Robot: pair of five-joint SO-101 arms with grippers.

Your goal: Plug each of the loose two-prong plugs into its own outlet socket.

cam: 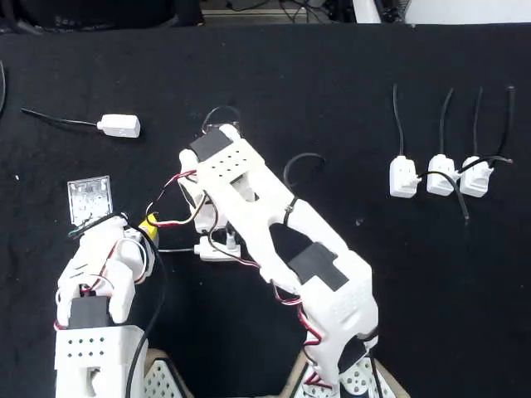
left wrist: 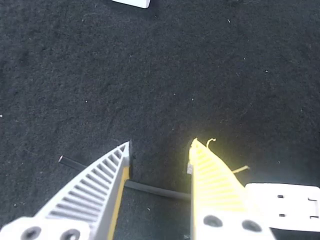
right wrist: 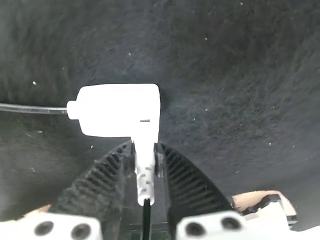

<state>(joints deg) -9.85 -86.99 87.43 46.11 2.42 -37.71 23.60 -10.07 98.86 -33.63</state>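
In the high view, my right gripper (cam: 217, 243) is at the table's middle, shut on a white plug (cam: 214, 249). The right wrist view shows that plug's (right wrist: 117, 110) narrow stem pinched between the black fingers of my right gripper (right wrist: 145, 150). A thin cord (right wrist: 30, 108) leaves the plug's body. My left gripper (cam: 124, 222) stands at the near left, open. Its white and yellow fingers straddle a black cable (left wrist: 155, 190) in the view of the left gripper (left wrist: 161, 145). A second loose white plug (cam: 119, 126) lies at the far left. A square camera board sits by my left gripper.
Three white plug pieces (cam: 440, 175) with black cords stand in a row at the right. A white slotted block (left wrist: 282, 205) sits beside the yellow finger (left wrist: 210, 180). Black cloth (cam: 332, 91) covers the table, bare across the far middle.
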